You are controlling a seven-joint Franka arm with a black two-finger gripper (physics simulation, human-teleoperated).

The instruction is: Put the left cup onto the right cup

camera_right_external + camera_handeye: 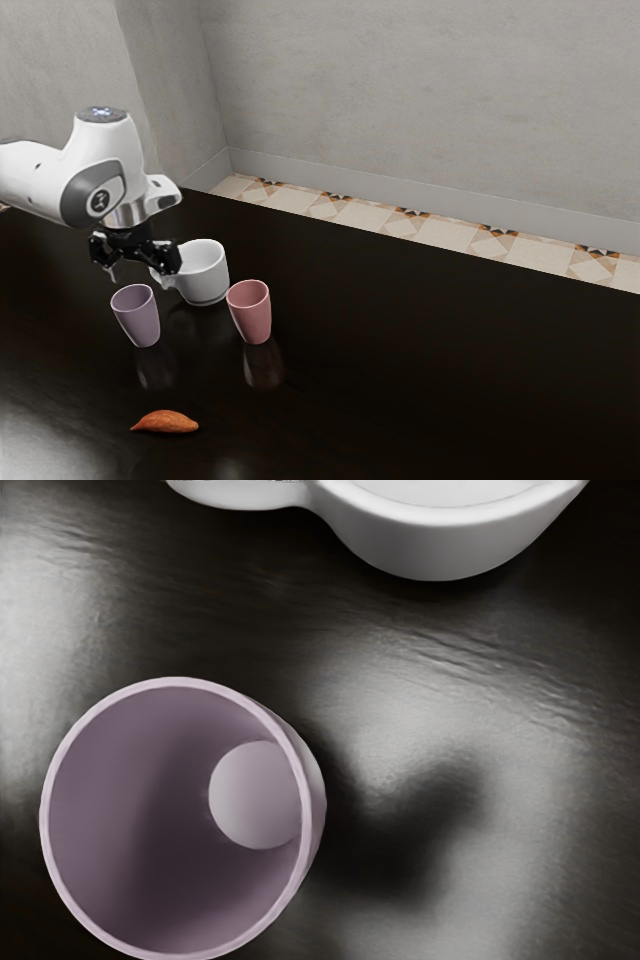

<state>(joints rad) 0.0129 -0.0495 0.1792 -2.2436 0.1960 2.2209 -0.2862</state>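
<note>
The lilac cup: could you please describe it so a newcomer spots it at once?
On the dark table, look below the white arm. The lilac cup stands to the exterior view's left of the pink cup and white mug; it alone is pale purple.

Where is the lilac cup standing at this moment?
The lilac cup stands upright toward the exterior view's left, just below the gripper; the white mug is behind it and the pink cup beside it on the view's right.
</note>
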